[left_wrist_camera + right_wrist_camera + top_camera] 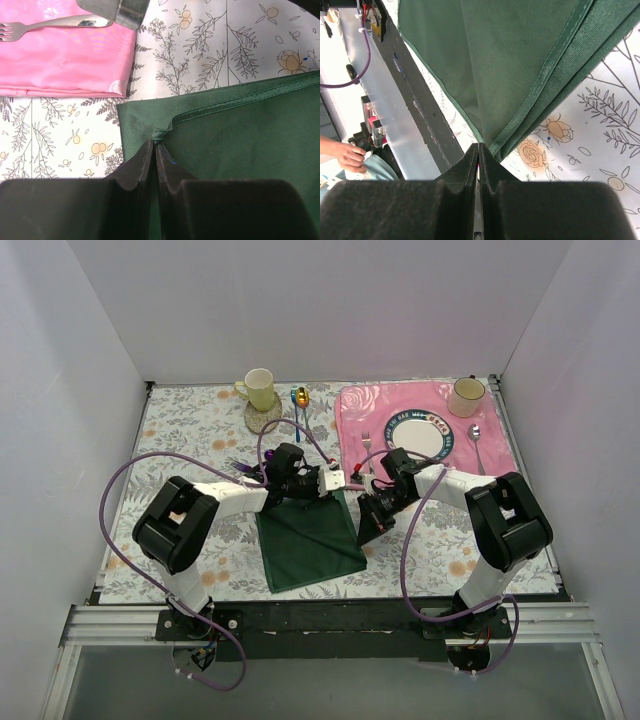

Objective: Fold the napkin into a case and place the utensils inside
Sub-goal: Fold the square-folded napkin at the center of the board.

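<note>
The dark green napkin (310, 540) lies folded on the flowered tablecloth in the middle of the table. My left gripper (342, 489) is shut on its far right corner; in the left wrist view the fingertips (155, 143) pinch a bunched bit of the napkin's (240, 145) hem. My right gripper (364, 535) is shut on the napkin's right edge, and in the right wrist view the napkin (510, 55) rises out of the closed tips (478, 147). The purple utensils (239, 468) lie left of the napkin, mostly hidden behind my left arm.
A pink placemat (360, 415) at the back right bears a plate (415, 432), a silver fork (352, 454), a silver spoon (477, 438) and a cup (466, 395). A pale cup (260, 388) and blue and gold spoons (299, 400) stand behind. A person's hand (347, 155) shows beyond the front rail (420, 110).
</note>
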You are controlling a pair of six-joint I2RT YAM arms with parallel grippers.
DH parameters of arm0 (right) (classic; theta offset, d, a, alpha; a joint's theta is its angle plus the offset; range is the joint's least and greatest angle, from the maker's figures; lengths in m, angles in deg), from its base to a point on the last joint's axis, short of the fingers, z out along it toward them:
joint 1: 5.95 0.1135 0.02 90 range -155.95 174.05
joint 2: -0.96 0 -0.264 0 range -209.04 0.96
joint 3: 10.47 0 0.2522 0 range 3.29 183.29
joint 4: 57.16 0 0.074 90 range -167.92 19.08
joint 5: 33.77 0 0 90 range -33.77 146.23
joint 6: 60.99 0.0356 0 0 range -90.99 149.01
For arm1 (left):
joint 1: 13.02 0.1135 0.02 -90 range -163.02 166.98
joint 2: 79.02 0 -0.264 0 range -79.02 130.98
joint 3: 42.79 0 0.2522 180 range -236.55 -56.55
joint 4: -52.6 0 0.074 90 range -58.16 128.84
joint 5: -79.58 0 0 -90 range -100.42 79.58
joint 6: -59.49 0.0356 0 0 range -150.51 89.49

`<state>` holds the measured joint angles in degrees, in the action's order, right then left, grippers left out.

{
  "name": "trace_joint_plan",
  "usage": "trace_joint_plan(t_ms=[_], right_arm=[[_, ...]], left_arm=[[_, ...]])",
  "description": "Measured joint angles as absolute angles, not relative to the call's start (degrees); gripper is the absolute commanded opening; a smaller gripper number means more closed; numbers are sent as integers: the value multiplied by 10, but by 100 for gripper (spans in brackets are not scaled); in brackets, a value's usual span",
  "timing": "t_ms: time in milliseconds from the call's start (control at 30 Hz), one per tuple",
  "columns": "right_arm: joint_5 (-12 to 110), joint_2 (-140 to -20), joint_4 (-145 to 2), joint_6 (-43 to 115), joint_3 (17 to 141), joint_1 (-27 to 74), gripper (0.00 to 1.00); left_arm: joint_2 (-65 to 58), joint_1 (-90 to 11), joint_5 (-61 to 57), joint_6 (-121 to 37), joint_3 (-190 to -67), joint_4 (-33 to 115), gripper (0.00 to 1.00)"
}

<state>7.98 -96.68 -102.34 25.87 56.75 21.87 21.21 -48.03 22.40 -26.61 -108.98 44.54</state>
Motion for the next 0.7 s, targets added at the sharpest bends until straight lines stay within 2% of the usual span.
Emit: trace_joint_plan(t_ms=[700], right_arm=[[78, -968, -1005, 273, 548, 226, 10]], left_arm=[[229, -480, 233, -256, -1097, 450, 8]])
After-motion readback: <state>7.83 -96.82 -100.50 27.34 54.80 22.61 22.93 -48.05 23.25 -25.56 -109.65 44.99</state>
